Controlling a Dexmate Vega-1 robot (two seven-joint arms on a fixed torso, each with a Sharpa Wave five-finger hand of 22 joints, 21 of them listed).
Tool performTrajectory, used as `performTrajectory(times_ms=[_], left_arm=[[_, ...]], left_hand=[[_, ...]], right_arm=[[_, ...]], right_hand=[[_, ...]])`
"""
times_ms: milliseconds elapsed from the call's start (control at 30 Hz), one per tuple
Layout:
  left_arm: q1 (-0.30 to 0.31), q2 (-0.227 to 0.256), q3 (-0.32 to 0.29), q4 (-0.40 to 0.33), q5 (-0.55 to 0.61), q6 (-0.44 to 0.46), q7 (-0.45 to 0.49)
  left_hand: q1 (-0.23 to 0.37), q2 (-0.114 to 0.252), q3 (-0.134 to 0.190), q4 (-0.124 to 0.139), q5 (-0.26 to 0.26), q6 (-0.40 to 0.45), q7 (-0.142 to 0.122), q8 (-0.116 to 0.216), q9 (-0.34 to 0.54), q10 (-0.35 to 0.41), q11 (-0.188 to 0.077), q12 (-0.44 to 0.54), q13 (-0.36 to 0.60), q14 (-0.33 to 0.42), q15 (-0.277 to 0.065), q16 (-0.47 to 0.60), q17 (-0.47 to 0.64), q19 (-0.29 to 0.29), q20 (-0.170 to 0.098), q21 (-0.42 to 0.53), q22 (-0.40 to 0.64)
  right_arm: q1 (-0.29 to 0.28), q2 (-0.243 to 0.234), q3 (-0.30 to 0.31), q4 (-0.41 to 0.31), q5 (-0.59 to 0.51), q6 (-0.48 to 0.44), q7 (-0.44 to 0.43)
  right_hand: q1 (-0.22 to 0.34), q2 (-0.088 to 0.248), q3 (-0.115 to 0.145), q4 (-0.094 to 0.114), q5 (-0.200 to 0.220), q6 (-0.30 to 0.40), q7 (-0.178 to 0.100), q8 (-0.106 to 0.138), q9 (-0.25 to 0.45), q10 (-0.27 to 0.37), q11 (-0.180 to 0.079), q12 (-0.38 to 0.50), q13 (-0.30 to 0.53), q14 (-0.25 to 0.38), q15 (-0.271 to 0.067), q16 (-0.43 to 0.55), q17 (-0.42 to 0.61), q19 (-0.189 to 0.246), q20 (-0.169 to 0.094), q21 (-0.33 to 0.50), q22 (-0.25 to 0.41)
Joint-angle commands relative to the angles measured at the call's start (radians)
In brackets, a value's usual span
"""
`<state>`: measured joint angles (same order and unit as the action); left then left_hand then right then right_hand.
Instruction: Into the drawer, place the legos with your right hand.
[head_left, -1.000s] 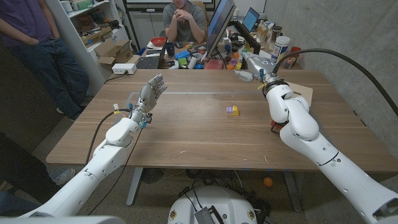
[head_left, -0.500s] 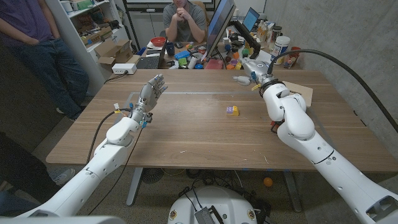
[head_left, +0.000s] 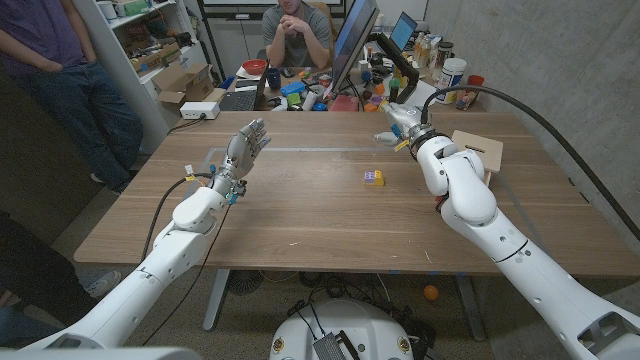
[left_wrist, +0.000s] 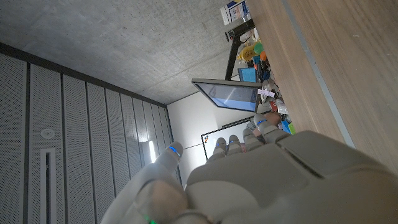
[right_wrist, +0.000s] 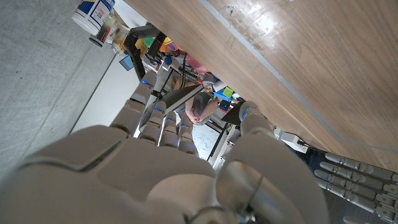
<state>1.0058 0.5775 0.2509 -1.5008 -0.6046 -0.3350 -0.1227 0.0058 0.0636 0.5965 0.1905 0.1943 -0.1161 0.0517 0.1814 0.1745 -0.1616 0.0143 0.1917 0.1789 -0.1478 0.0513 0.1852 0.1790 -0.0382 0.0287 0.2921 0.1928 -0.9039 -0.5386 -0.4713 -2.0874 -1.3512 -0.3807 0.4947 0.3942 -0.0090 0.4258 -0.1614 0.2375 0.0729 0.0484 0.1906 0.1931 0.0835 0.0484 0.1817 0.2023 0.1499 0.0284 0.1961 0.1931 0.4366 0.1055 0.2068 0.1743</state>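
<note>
wooden tabletop (head_left: 300, 210) runs across the room, with two people behind it, one seated at a cluttered desk with one monitor (head_left: 352, 40), one standing at the far left edge. one small cluster of legos (head_left: 374, 177), purple and yellow, lies on the tabletop, near the right hand (head_left: 396, 120) and on its left-hand side, not touching it. the right hand is raised at the far edge, holding nothing; whether its fingers are apart or curled i cannot tell. one left hand (head_left: 243, 150) stands upright well apart from the legos, fingers (head_left: 255, 132) apart, holding nothing. no writing can be read.
</note>
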Motion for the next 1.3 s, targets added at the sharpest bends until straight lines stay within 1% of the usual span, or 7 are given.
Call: performTrajectory(times_ms=[33,200,733,1000,1300], left_arm=[[-0.014,-0.006,0.007,0.012,0.002,0.006,-0.005],[-0.02,-0.008,0.011,0.017,0.003,0.01,-0.006],[-0.045,-0.019,0.021,0.036,0.01,0.016,-0.012],[-0.05,-0.022,0.023,0.042,0.01,0.019,-0.012],[-0.05,-0.024,0.021,0.047,0.011,0.018,-0.008]], left_hand=[[-0.007,0.106,-0.004,0.001,0.004,0.003,0.0,0.003,0.002,-0.001,0.004,0.005,0.002,-0.002,0.002,0.003,0.004,0.0,0.007,0.0,0.004],[-0.007,0.106,-0.005,0.001,0.004,0.004,0.0,0.003,0.002,-0.001,0.004,0.005,0.002,-0.002,0.002,0.003,0.004,0.0,0.007,0.0,0.005],[-0.008,0.106,-0.009,0.002,0.005,0.004,0.001,0.003,0.002,-0.001,0.004,0.005,0.002,-0.002,0.002,0.003,0.005,0.0,0.007,-0.001,0.005],[-0.008,0.107,-0.01,0.002,0.005,0.005,0.0,0.003,0.002,-0.001,0.004,0.005,0.002,-0.001,0.003,0.003,0.005,0.0,0.007,-0.001,0.005],[-0.008,0.107,-0.012,0.002,0.006,0.005,0.001,0.003,0.002,-0.001,0.004,0.005,0.002,-0.002,0.003,0.003,0.005,0.0,0.008,-0.002,0.005]], right_arm=[[0.02,0.033,-0.005,0.048,-0.062,0.036,0.09],[0.02,0.037,0.003,0.06,-0.057,0.045,0.113],[0.029,0.029,0.002,0.076,-0.068,0.076,0.166],[0.057,0.032,-0.016,0.101,-0.058,0.104,0.204],[0.091,0.034,-0.037,0.132,-0.033,0.134,0.237]], right_hand=[[0.008,-0.006,-0.003,-0.002,0.008,-0.004,0.003,0.0,0.004,-0.002,0.002,0.008,0.004,0.003,-0.005,0.003,0.003,-0.001,-0.007,0.001,0.005],[0.013,-0.007,-0.004,-0.003,0.01,-0.004,0.004,0.001,0.004,-0.001,0.0,0.009,0.004,0.005,-0.008,0.004,0.003,0.003,-0.009,0.002,0.005],[0.028,-0.01,-0.007,-0.004,0.017,-0.007,0.004,0.003,0.004,0.0,-0.003,0.012,0.005,0.012,-0.014,0.007,0.002,0.01,-0.017,0.003,0.005],[0.034,-0.015,-0.011,-0.004,0.019,-0.008,0.005,0.003,0.004,-0.002,-0.004,0.013,0.005,0.013,-0.016,0.008,0.002,0.011,-0.019,0.002,0.004],[0.034,-0.032,-0.023,-0.001,0.022,-0.012,0.008,0.003,0.004,-0.003,-0.005,0.014,0.005,0.023,-0.022,0.012,0.003,0.018,-0.023,0.003,0.004]])
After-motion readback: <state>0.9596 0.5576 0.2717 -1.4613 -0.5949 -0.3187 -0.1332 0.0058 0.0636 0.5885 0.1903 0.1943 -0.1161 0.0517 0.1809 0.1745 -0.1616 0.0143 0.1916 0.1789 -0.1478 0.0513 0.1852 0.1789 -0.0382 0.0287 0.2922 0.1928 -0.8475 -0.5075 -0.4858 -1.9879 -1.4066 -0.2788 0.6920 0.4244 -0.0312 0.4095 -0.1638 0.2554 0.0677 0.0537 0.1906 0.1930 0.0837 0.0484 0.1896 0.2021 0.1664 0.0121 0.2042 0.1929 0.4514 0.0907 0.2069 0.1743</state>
